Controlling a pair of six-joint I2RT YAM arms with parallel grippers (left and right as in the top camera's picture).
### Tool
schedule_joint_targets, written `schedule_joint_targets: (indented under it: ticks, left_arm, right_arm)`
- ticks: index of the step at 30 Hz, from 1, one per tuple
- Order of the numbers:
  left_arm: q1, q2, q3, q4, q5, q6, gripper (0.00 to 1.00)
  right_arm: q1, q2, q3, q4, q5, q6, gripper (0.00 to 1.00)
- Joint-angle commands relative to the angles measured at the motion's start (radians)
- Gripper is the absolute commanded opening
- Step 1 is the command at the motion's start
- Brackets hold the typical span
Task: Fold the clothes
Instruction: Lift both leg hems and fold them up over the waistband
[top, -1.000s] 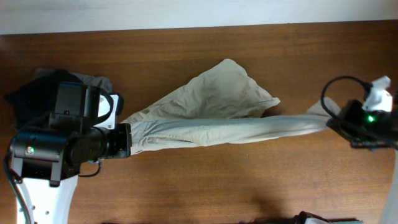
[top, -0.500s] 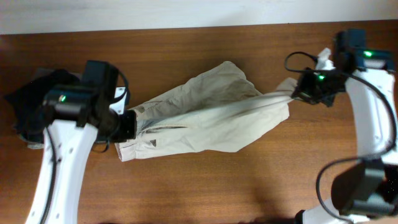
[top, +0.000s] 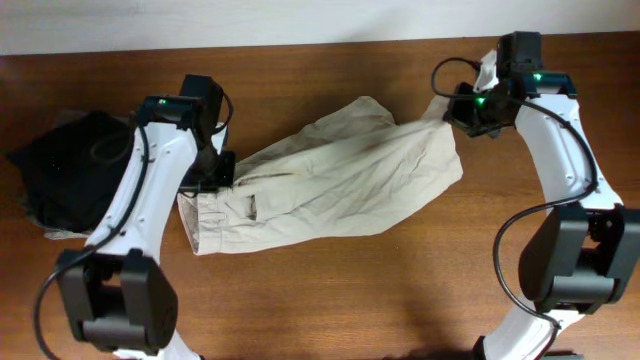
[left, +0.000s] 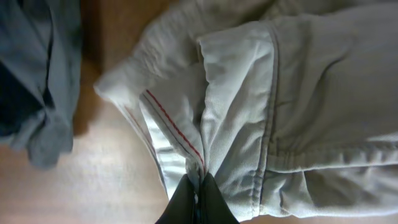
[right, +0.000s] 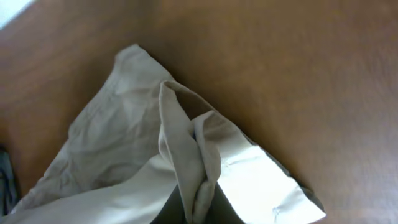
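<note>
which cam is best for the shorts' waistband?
Left wrist: the waistband is close up, red-stitched lining visible, pinched in the left claw. Overhead shows it only as a small gathered edge at the left end of the shorts. Right wrist shows only the opposite end.

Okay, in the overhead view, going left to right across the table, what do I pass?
black garment → left gripper, pinching the waistband → khaki shorts → right gripper, pinching the shorts' other end
</note>
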Motion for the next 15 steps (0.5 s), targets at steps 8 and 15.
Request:
schedule_joint_targets:
  ticks: [8,15]
  left_arm:
    - [0.044,0.061,0.015,0.087,-0.078,0.045,0.05]
    - [0.049,0.060,0.046,0.079,-0.206,0.045,0.41]
  right_arm:
    - [0.066,0.088,0.016,0.148,0.058,0.020,0.21]
    - [0.069,0.095,0.017,0.226,0.049,0.042,0.64]
